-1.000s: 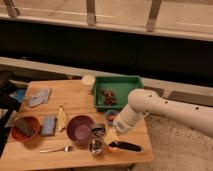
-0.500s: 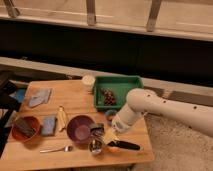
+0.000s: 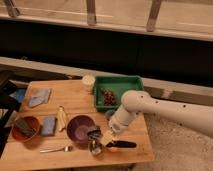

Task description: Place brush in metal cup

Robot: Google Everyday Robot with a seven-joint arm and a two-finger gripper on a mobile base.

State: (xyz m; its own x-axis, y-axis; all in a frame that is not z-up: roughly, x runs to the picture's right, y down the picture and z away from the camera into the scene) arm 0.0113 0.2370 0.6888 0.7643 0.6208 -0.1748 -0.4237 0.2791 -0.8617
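A wooden worktop carries everything. At its far left lies a grey-blue cloth, and nearer the front edge sits a brown bowl with something dark inside. Just right of that bowl lies a blue sponge, then a pale banana lying lengthwise. A silver fork rests near the front edge, below the sponge and banana. To the right stands a purple bowl. Behind it, at the back edge of the worktop, is a cream paper cup, touching or just beside the left end of a green tray that holds a dark reddish clump.

The metal cup stands near the front edge, just beside the purple bowl's lower right rim. The hand hovers right over the metal cup, low and close to it; its fingers are together, but I cannot tell whether it holds the brush, which I cannot pick out for certain. Just right of the cup is the black wrist camera on the hand, with something orange beneath it. The white arm reaches in from the right, crossing over the worktop's right corner.
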